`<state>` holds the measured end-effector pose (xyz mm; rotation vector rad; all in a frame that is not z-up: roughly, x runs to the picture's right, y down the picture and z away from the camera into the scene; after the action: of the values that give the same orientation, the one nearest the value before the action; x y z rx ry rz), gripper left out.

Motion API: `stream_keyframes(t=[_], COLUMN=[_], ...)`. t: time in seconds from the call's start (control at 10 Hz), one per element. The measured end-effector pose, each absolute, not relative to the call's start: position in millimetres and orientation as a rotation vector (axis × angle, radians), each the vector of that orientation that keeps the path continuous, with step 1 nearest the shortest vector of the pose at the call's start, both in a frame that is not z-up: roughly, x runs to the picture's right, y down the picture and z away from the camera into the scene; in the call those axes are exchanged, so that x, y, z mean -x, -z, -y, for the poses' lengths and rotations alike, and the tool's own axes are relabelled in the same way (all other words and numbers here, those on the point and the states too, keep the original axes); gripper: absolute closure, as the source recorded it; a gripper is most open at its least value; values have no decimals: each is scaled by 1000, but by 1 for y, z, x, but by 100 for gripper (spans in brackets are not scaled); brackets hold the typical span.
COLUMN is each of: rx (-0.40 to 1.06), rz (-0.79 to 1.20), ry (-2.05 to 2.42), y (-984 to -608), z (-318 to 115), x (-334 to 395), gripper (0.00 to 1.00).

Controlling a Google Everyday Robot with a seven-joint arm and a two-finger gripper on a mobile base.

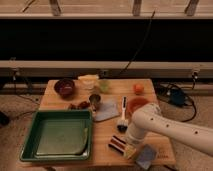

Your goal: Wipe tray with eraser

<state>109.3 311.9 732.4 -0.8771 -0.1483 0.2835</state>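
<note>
The dark-green tray [37, 152] lies at the table's front left and holds nothing that I can see. The striped eraser [116, 144] lies flat on the wood, just right of the tray's right rim. My gripper [130, 143] is at the end of the white arm that reaches in from the right. It is low over the table, right beside the eraser's right end. The arm hides whether it touches the eraser.
A blue-grey sponge [146, 156] lies at the front right corner. A white-handled brush [123, 109] lies behind the eraser, beside an orange bowl [137, 104]. Further back are an orange fruit [138, 88], a dark bowl [64, 87], a metal cup [95, 100] and a pale container [88, 81].
</note>
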Motion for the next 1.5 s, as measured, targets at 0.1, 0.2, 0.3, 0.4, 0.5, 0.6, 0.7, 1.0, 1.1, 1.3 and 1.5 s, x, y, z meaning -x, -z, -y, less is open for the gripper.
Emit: stream_keyframes(t=[0.1,0.2,0.3,0.4,0.5,0.6,0.7,1.0,1.1,1.3,1.5], rx=[874,865,849,835,814,801,796,756,745,733,711], rz=[144,131,124,115,102,94,89,59,56,55,62], ry=[-290,-293,-295,-298,-300,-301,-303,-319,-316,-315,-294], y=[-731,-731,-732,-734,-736,-737,-738,-739,-737,-734,-728], z=[-315,-318,-319,-320,-320,-320,-320,-316,-314,-311,-304], x=[-110,-109,-106,-105,-103,-102,-101,-105,-107,-111,-111], gripper=[35,35,35,35,35,35,36,60,71,92,100])
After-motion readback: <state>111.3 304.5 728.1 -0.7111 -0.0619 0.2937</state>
